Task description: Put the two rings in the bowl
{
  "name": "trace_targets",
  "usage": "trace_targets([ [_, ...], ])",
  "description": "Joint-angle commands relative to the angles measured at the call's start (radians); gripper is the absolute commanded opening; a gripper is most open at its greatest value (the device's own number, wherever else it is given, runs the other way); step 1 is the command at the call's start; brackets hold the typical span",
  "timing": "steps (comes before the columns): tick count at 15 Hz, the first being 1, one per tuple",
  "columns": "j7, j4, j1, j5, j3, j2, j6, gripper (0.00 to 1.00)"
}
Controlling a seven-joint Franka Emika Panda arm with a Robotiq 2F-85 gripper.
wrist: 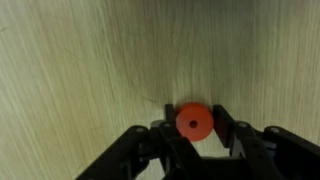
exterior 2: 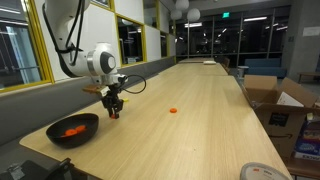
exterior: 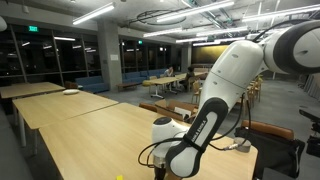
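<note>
In the wrist view my gripper (wrist: pixel 194 128) has a small orange-red ring (wrist: pixel 194 121) between its two fingers, which touch its sides, just over the wooden table. In an exterior view the gripper (exterior 2: pixel 113 108) hangs low over the table, to the right of and just behind the dark grey bowl (exterior 2: pixel 50 132), which stands at the near left corner. Something orange (exterior 2: pixel 74 130) lies inside the bowl. Another tiny orange ring (exterior 2: pixel 173 110) lies on the table to the gripper's right. A tiny yellow speck (exterior: pixel 120 177) shows at the lower edge of an exterior view; I cannot tell what it is.
A long wooden table (exterior 2: pixel 200 95) stretches away from the bowl. A round grey container (exterior 2: pixel 262 172) sits at its near right corner. Cardboard boxes (exterior 2: pixel 280 105) stand beside the table on the right. A black cable (exterior 2: pixel 135 85) loops behind the gripper. Windows line the left wall.
</note>
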Motion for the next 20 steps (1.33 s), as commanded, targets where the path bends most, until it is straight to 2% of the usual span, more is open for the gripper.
trace_targets([
  [1,0.025,-0.002,0.027,-0.024,-0.025,-0.005,0.016,0.27],
  [6,0.063,-0.046,0.073,-0.085,-0.053,-0.128,-0.081,0.27],
  [9,0.066,-0.071,0.062,-0.113,-0.012,-0.221,-0.194,0.27],
  [12,-0.088,-0.097,-0.012,-0.007,0.107,-0.298,-0.358,0.27],
  [15,-0.263,-0.102,-0.061,0.116,0.188,-0.345,-0.495,0.27],
  [20,-0.521,-0.066,-0.128,0.274,0.236,-0.340,-0.726,0.27],
])
